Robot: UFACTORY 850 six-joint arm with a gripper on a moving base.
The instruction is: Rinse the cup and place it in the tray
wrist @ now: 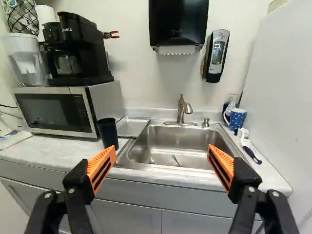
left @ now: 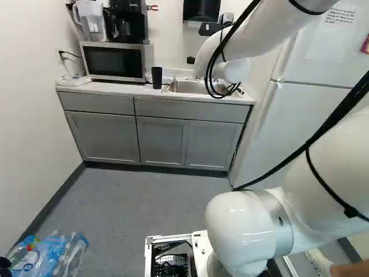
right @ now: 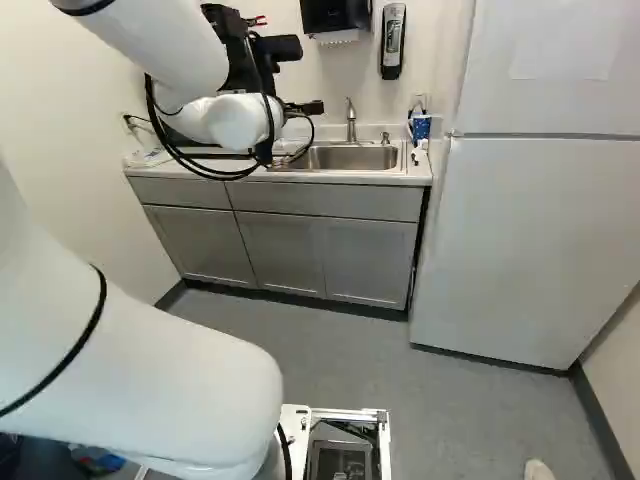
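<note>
cup [wrist: 108, 134] beside tray [wrist: 132, 126], faucet [wrist: 181, 109] behind sink [wrist: 185, 135]

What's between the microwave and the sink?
The wrist view shows a black cup and a shallow metal tray between the microwave and the sink.

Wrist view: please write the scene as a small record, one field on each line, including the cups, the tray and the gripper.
gripper: open, holding nothing, facing the sink
dark cup: upright on the counter, between microwave and sink, outside the tray
tray: metal, beside the sink, next to the dark cup
faucet: at the sink's back edge, no running water visible
blue mug: on the counter, across the sink from the dark cup
brush: lying near the blue mug
</note>
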